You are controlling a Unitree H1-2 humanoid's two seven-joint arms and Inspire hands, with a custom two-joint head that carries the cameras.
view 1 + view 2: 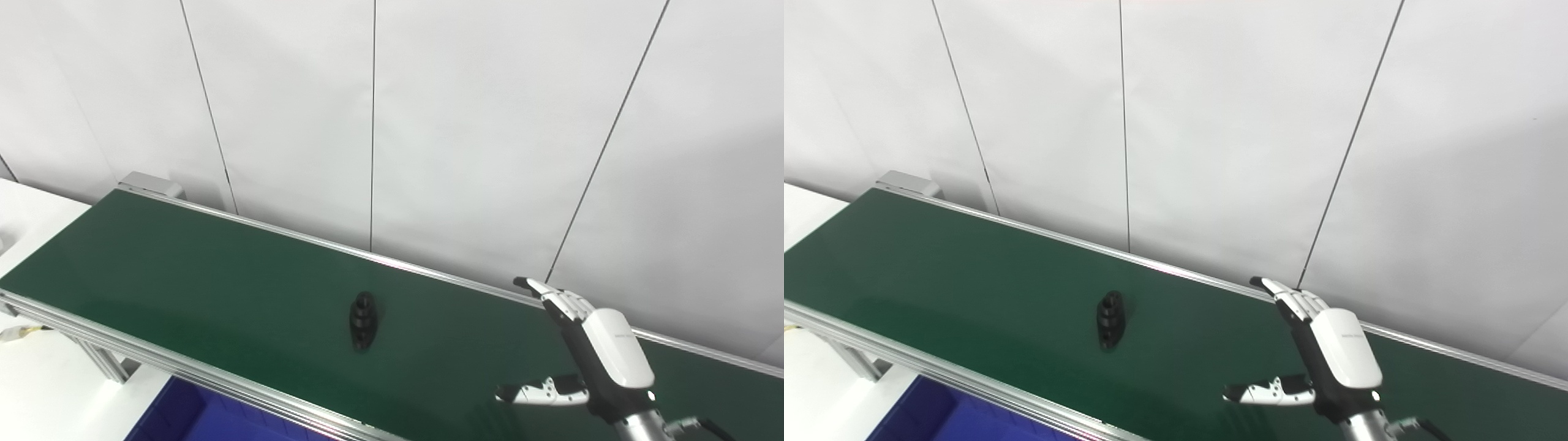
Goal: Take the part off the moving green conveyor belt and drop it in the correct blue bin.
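White panelled wall behind; green belt [184,269] runs on a slant from the far left corner toward the right edge, framed by aluminium rails. Item: one small black part [362,320], lying on the belt about midway across its width, nearer the middle of the visible run, untouched. Item: right hand [597,355], raised over the belt toward its right end, well apart from the part; fingers straight and spread from the thumb, holding nothing. Left hand: not in view. Item: blue bin [184,416], only a corner showing below the belt's near rail at the bottom left; its contents, and any other bins, cannot be made out. Status, judged: nothing yet done; the pick has not begun, the part rides free on the belt. Remaining: bring the hand to the part, close on it, lift it clear, carry it over the near rail, release into the proper bin.
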